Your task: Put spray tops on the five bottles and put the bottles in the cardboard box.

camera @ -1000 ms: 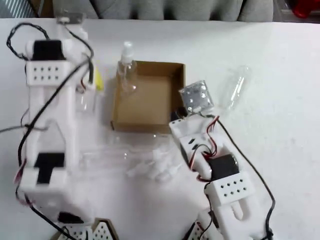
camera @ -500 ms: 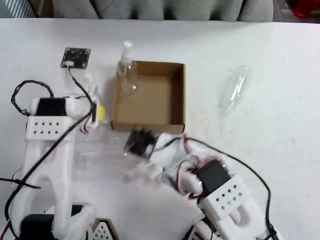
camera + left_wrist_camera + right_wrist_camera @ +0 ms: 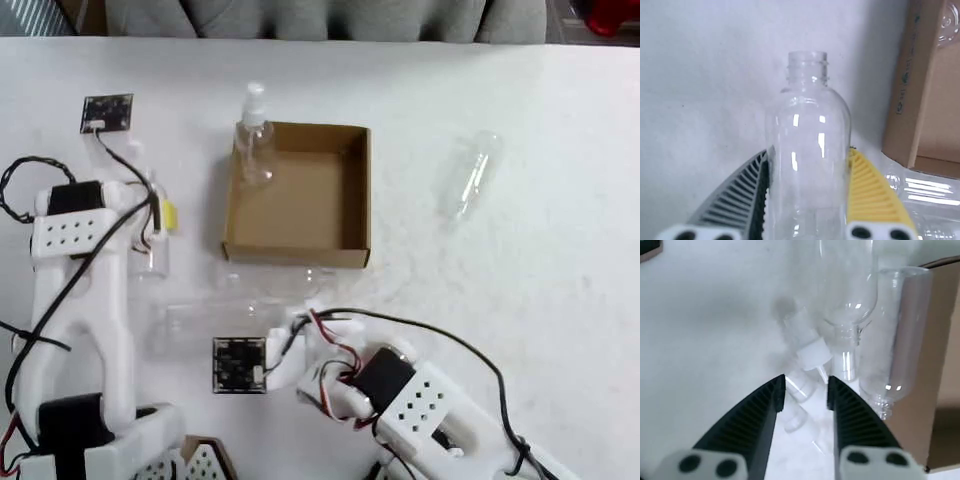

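A clear bottle (image 3: 810,145) with no top lies on its side between the grey and yellow fingers of my left gripper (image 3: 807,200), which is shut on it; in the high view this bottle (image 3: 151,258) is left of the cardboard box (image 3: 345,255). One bottle with a spray top (image 3: 253,140) stands in the box's far left corner. Loose white spray tops (image 3: 812,352) lie in front of the box. My right gripper (image 3: 805,385) is low over them, open, with one top between its black fingertips. Two clear bottles (image 3: 895,335) lie beside the tops.
Another bare bottle (image 3: 470,175) lies on the white table to the right of the box. Clear bottles (image 3: 220,305) lie on their sides between the two arms, in front of the box. Cables run along both arms.
My right arm swung from the box's right side to the front of the box and came down over the spray tops. My left arm drew back toward the left with its bottle.
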You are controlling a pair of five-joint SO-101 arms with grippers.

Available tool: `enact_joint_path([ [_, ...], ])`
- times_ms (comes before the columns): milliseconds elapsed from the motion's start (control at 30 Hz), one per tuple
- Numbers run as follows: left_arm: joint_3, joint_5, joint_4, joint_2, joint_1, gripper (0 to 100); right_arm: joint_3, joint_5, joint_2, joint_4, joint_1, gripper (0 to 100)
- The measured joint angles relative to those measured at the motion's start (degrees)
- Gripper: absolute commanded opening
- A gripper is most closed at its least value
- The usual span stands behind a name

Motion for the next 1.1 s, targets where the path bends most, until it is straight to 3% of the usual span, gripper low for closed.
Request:
enact_joint_path([
  [200, 0.0, 0.0, -0.53, 0.0, -0.26, 2, 0.0, 1.85, 1.85, -3.52, -0.09, 10.9],
  [467, 0.0, 0.0, -0.7, 0.0, -0.35, 2, 0.0, 5.27, 17.49, -12.75, -0.18, 10.8],
  [1100, 0.0, -0.09, -0.7, 0.0, -0.35, 2, -8.0, 5.89, 38.33, -19.25, -0.97, 11.3],
])
